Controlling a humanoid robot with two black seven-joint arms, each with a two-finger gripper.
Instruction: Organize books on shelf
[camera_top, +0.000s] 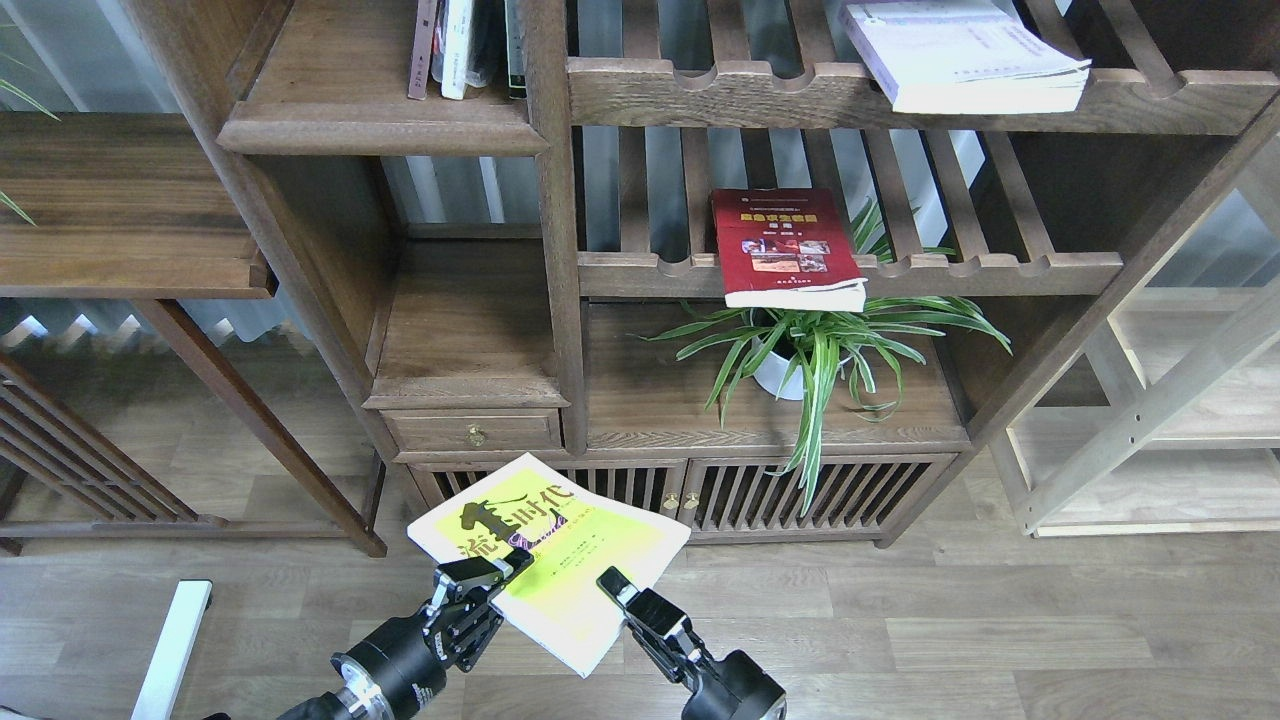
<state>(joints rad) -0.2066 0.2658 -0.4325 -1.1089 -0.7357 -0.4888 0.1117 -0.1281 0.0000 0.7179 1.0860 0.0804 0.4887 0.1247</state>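
**One book in hand, two more lying loose on the slats**

On the left, the solid dark shelf (340, 110) with the moulded front edge carries only a few thin upright books (455, 45) at its back right; most of the board is bare. None of the three large paperbacks is on it, so I judge the task barely begun.

Low in the middle, the yellow-green book (560, 545) is held flat above the floor, in front of the cabinet doors. The left gripper (480, 580) has its fingers closed on the book's near-left edge, one finger lying over the cover. The right gripper (625, 592) touches the near-right edge; its fingers are seen end-on, so I cannot tell how far apart they stand or whether they pinch the book.

Further right, the dark red book (785, 248) lies flat on a slatted shelf, overhanging the potted plant (815, 350). At upper right, the pale lavender-white book (965, 55) rests on a higher slatted shelf. Both remain to be moved.
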